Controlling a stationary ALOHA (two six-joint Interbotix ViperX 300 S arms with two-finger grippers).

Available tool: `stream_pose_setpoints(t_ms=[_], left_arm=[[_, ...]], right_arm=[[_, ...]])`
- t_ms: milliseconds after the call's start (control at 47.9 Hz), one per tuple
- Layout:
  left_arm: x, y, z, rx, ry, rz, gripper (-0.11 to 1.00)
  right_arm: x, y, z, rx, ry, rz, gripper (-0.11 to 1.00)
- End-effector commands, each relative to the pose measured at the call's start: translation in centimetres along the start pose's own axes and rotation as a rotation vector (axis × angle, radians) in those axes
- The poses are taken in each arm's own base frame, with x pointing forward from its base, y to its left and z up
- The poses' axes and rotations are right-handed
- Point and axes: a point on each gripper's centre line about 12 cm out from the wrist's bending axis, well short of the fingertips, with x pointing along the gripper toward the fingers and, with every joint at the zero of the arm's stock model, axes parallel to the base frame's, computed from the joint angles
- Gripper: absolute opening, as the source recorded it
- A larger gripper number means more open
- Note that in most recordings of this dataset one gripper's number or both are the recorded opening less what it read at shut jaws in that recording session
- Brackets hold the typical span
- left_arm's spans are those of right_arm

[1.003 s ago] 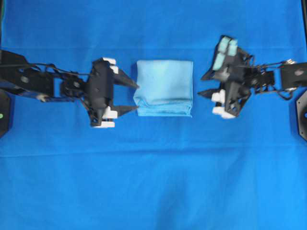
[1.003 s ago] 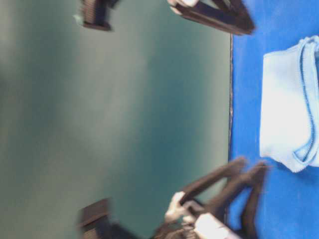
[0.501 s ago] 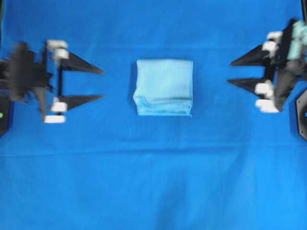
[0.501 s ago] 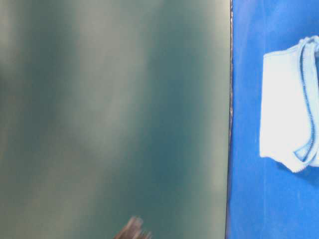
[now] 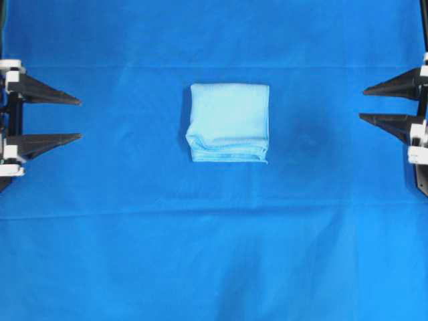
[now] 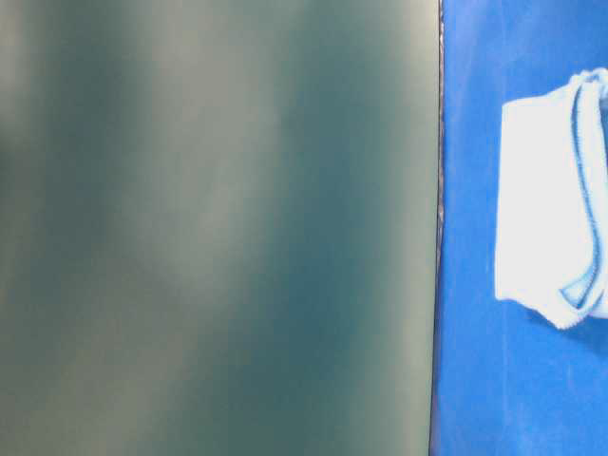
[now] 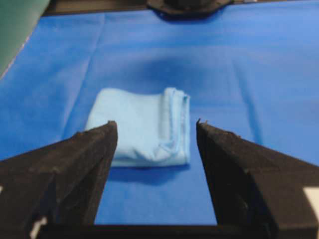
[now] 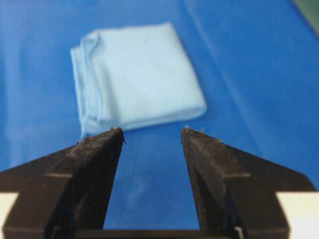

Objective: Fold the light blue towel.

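One light blue towel [image 5: 229,122] lies folded into a thick, roughly square bundle on the royal-blue table covering [image 5: 214,254], its stacked hemmed edges showing along the side nearer the bottom of the overhead view. Two grippers flank it, both well apart from it with only bare covering between: the left gripper [image 5: 79,119] at the left edge and the right gripper [image 5: 362,103] at the right edge, each with jaws spread wide, holding nothing and pointing toward the towel. A dull green wall [image 6: 218,228] stands beyond the covering's edge in the table-level view.
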Motion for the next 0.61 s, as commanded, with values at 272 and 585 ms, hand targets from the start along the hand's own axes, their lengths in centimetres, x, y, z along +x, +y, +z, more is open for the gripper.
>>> stream_pose_setpoints(t_ms=[272,585], left_arm=[[-1.2,-0.1,-2.2,-0.039,0.016,0.003,0.61],[-1.2,-0.1,-2.2,-0.039,0.017,0.003,0.61]], right_arm=[[0.8,0.7,-0.7,0.005,-0.028,0.058,0.56],[0.8,0.7,-0.6,0.005,-0.029,0.058,0.56]])
